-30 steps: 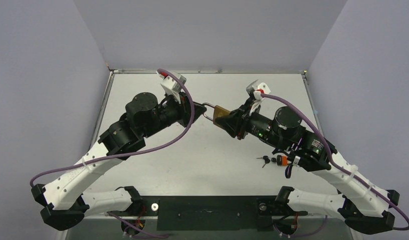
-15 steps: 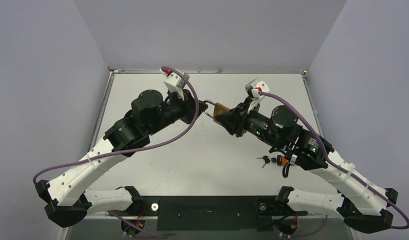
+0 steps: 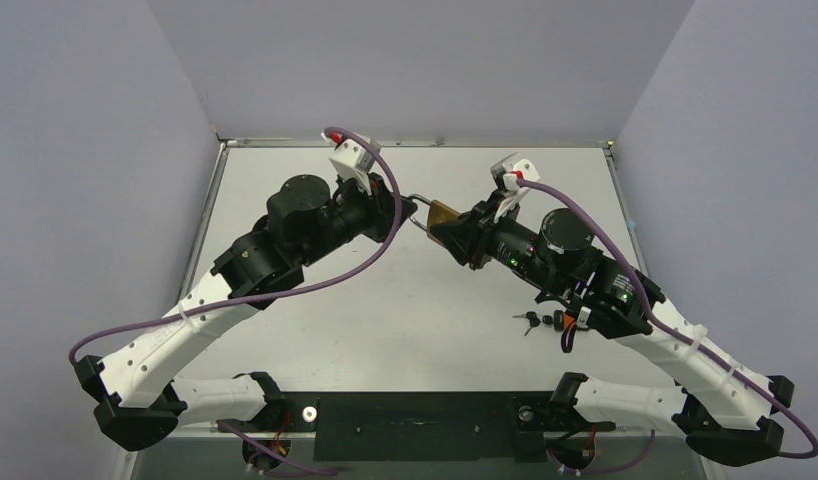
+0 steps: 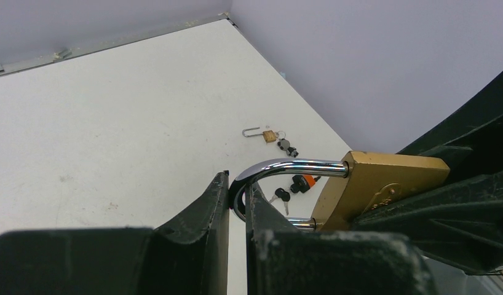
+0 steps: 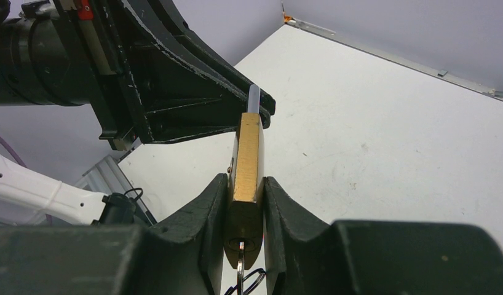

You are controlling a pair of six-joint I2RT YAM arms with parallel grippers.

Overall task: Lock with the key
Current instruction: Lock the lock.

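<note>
While the left claw (image 4: 237, 188) pinches the shackle (image 4: 292, 165) and the right claw (image 5: 246, 184) clamps the brass padlock (image 5: 249, 147), a skewed push could jam it or break either grip.

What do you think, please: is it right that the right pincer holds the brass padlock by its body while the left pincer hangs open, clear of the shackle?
Not quite: the left wrist view shows the left pincer shut on the shackle, not open and clear. The right pincer does hold the brass padlock by its body.
</note>
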